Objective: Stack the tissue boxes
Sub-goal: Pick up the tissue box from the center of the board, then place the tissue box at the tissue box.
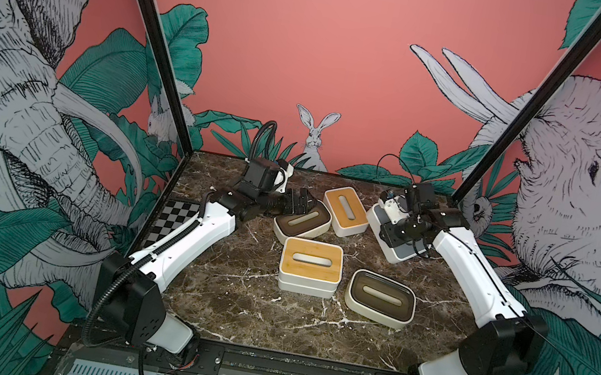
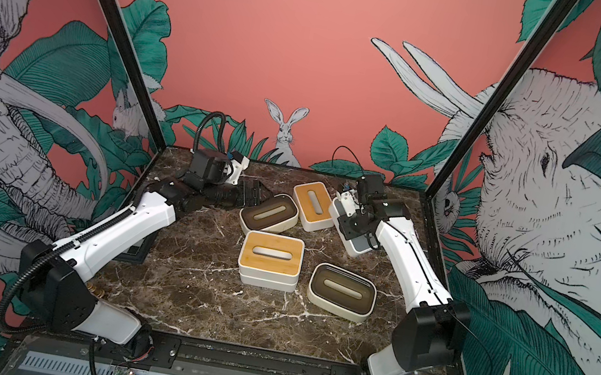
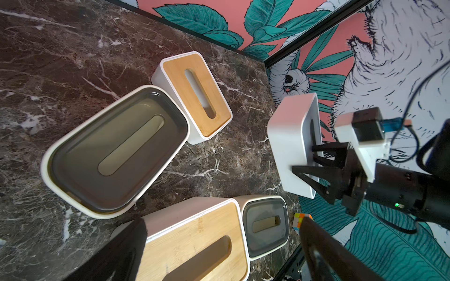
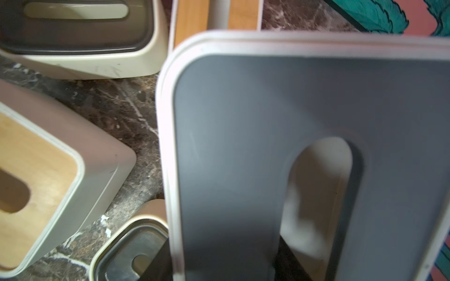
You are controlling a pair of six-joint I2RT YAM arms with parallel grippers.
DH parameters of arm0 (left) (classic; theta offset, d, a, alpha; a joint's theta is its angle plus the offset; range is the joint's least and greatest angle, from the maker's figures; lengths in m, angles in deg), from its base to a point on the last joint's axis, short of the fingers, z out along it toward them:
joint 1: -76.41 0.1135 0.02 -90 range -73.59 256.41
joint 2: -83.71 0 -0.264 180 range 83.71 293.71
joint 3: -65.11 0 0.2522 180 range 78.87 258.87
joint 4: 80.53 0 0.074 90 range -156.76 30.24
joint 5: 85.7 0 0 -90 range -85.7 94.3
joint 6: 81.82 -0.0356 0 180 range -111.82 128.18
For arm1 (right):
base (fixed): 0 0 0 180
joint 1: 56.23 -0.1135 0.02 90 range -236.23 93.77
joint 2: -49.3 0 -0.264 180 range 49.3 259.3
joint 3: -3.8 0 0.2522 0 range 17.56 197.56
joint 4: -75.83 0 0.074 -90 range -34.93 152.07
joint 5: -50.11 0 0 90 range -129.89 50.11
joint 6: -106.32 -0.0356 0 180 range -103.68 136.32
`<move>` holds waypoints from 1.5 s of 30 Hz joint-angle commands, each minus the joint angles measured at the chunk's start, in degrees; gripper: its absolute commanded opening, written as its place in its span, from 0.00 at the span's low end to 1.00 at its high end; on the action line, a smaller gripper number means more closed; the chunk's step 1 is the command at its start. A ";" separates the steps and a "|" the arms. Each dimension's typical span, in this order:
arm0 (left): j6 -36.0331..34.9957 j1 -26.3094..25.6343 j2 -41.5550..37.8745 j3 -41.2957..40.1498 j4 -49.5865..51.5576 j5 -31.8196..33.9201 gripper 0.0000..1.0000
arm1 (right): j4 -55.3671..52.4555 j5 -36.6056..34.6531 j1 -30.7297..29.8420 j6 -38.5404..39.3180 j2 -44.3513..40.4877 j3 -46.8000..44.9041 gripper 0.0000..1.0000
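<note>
Right gripper (image 3: 303, 160) is pinching the wall of a white rounded-rectangular tissue box with a flat grey lid (image 4: 231, 146). One finger goes through the oval slot and the other presses outside. That box hangs tilted, clear of the dark brown marble table (image 1: 229, 308). Second nearest in both top views sits a white box with a light bamboo lid (image 1: 310, 266). It seems to be stacked on a second white box (image 1: 306, 289), though the seam is hard to read. Just to this stack's right, apart from it, lies a cream-white box with a dark brown lid (image 1: 381, 299). Beyond the stack a dark-brown-lidded white box (image 1: 301, 223) lies aslant, close against a second bamboo-lidded white box (image 1: 346, 210) behind it. Left gripper (image 1: 298, 201), jaws spread wide, hangs high above the table near that dark box. The held grey-lidded box is beyond the stack, to its right.
</note>
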 commanded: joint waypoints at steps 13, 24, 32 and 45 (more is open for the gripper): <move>9.03 8.13 -8.00 -11.74 -5.60 -15.99 1.00 | -8.76 10.67 -9.43 15.06 -1.17 8.83 0.41; 2.41 9.65 -10.35 -11.94 2.42 -13.94 1.00 | -12.27 12.32 -14.69 18.13 2.53 15.73 0.41; 0.69 10.55 -11.95 -12.29 5.74 -13.68 0.99 | -14.01 12.16 -18.70 19.01 4.89 19.14 0.41; -4.87 16.82 -13.15 -13.52 11.91 -22.90 0.99 | -18.01 8.37 -26.82 21.18 8.35 22.49 0.41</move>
